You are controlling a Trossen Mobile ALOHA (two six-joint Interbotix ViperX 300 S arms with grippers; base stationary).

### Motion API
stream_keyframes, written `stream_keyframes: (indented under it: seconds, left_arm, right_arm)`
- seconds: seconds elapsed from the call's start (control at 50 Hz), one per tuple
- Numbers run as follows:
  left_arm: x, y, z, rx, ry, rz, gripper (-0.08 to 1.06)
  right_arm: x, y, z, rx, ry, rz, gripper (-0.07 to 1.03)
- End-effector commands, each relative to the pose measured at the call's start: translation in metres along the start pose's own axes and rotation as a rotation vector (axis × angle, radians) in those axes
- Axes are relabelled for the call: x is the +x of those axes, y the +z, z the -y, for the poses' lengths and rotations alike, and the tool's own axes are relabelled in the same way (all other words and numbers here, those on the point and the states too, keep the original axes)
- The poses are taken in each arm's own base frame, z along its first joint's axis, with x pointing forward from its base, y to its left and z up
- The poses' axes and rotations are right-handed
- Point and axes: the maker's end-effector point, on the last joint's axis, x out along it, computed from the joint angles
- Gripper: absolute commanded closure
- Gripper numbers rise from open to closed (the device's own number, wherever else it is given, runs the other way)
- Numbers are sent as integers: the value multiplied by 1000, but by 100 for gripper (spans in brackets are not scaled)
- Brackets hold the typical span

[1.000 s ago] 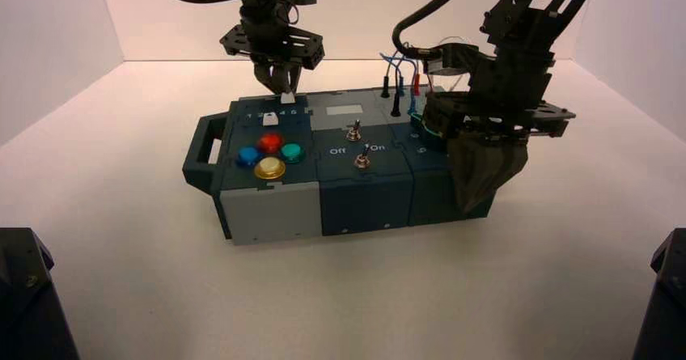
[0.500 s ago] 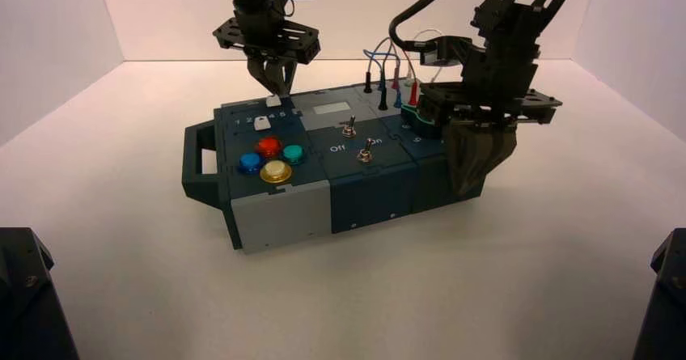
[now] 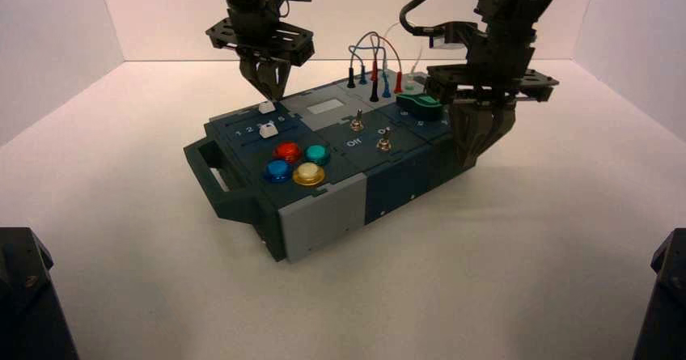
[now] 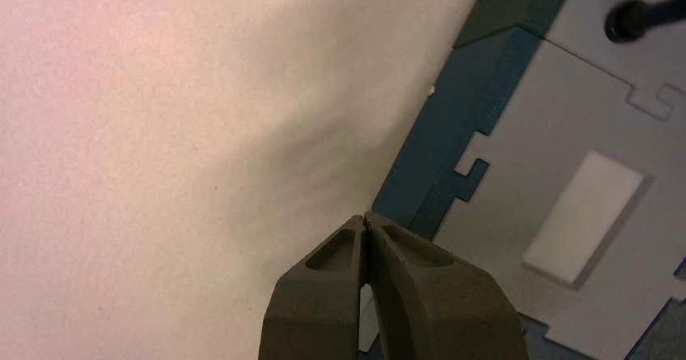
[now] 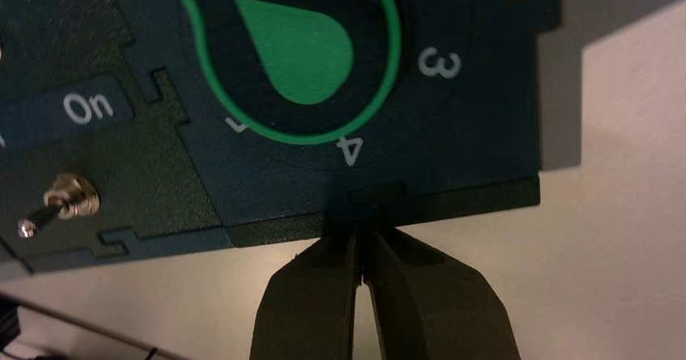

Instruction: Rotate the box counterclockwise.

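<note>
The box (image 3: 388,184), dark teal and grey, stands turned on the table, its left handle (image 3: 212,168) toward the front left. My left gripper (image 3: 267,93) is shut and empty, its tips against the box's far edge (image 4: 421,198) near the white slider. My right gripper (image 3: 471,156) is shut and empty, its tips pressed on the box's near right edge (image 5: 453,202) below the green dial (image 5: 298,48). The dial's markings 3 and 4 show beside it. A toggle switch (image 5: 61,202) sits under the "On" label.
Coloured buttons (image 3: 296,163), two toggle switches (image 3: 369,132) and looped wires (image 3: 374,67) sit on the box's top. White walls enclose the table's back and sides. Dark arm bases (image 3: 28,295) stand at both front corners.
The box has turned counterclockwise: its right end swung away and its left handle end came forward. Both grippers stayed shut and moved with the box's edges.
</note>
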Motion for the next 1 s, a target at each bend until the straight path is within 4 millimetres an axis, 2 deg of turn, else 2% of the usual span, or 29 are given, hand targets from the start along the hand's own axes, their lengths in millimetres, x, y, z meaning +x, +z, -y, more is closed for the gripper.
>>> stream_keyframes:
  seconds: [0.02, 0.26, 0.56, 1.0]
  left_arm:
    - [-1, -12, 39, 87, -25, -38, 101]
    - [-5, -13, 55, 125, -34, -39, 100]
    - [-8, -12, 73, 155, -50, -32, 100]
    - [-13, -12, 86, 167, -68, -27, 101]
  right_arm:
    - [-13, 42, -5, -6, 4, 94, 99]
    - [-9, 66, -4, -35, -15, 104, 99]
    - [-17, 98, 4, -67, -45, 139, 99]
    - [-22, 146, -1, -94, -44, 164, 99]
